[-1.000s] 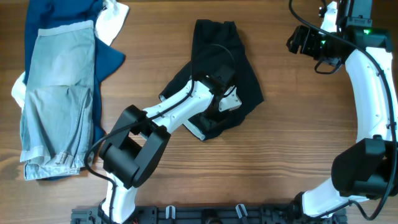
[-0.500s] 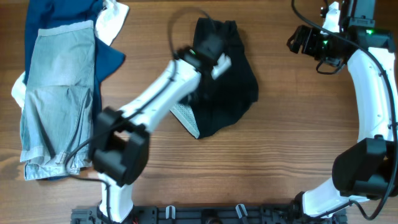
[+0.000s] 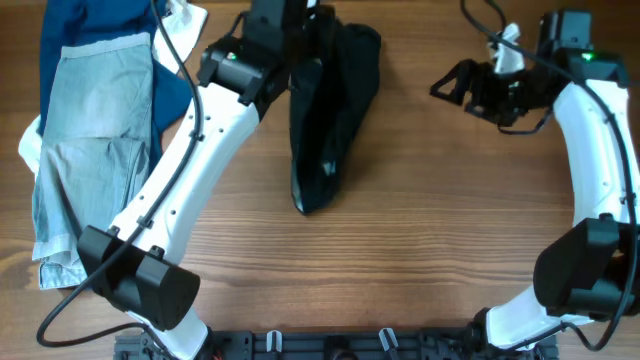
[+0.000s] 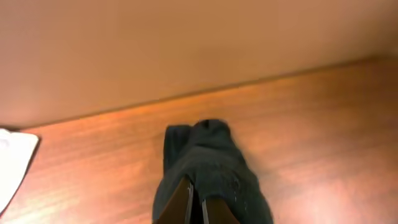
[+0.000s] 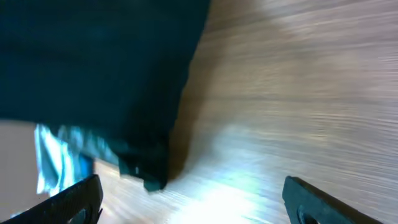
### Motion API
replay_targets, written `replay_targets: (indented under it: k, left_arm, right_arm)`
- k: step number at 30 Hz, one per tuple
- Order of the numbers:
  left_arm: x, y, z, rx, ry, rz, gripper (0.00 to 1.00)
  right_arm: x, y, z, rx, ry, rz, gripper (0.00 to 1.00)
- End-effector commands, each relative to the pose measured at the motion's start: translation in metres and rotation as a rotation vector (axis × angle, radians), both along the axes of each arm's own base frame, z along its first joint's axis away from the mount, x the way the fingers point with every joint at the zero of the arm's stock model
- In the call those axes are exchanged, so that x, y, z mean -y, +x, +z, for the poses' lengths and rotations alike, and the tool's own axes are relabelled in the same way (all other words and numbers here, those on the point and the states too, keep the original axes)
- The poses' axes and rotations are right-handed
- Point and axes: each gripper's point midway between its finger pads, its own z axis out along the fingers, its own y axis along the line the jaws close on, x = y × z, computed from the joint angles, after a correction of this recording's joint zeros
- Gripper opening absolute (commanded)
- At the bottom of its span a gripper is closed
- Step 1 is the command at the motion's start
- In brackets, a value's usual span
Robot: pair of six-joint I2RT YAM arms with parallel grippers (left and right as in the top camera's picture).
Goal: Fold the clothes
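Your left gripper (image 4: 198, 208) is clamped on the black shorts (image 3: 325, 120); in the left wrist view its fingers (image 4: 183, 202) sit nearly together with dark fabric bunched around them. The shorts are drawn into a long, narrow shape near the middle of the tabletop (image 3: 450, 230), running from its far edge toward the robot's base. The near end lies on the wood.

Your right gripper (image 3: 447, 85) is off to the right of the shorts and apart from them, with its jaws spread wide and nothing between them. Its wrist view shows the black fabric's edge at upper left.

On the left side, pale denim shorts (image 3: 90, 150) lie over a dark blue garment (image 3: 100, 20), with a white cloth (image 3: 185, 25) beside them.
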Motion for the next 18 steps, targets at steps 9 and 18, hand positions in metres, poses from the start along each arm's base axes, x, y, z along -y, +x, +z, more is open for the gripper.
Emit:
replay_targets:
  k: [9,18]
  left_arm:
    - [-0.033,0.020,0.049,0.124,-0.153,0.186,0.04]
    - [-0.035,0.019,0.051,0.118,-0.172,0.198,0.04]
  right_arm:
    - [-0.162,-0.044,-0.066,-0.049,0.039,0.265,0.84]
    - [-0.229,0.011,-0.060,0.232,-0.042,0.084,0.72]
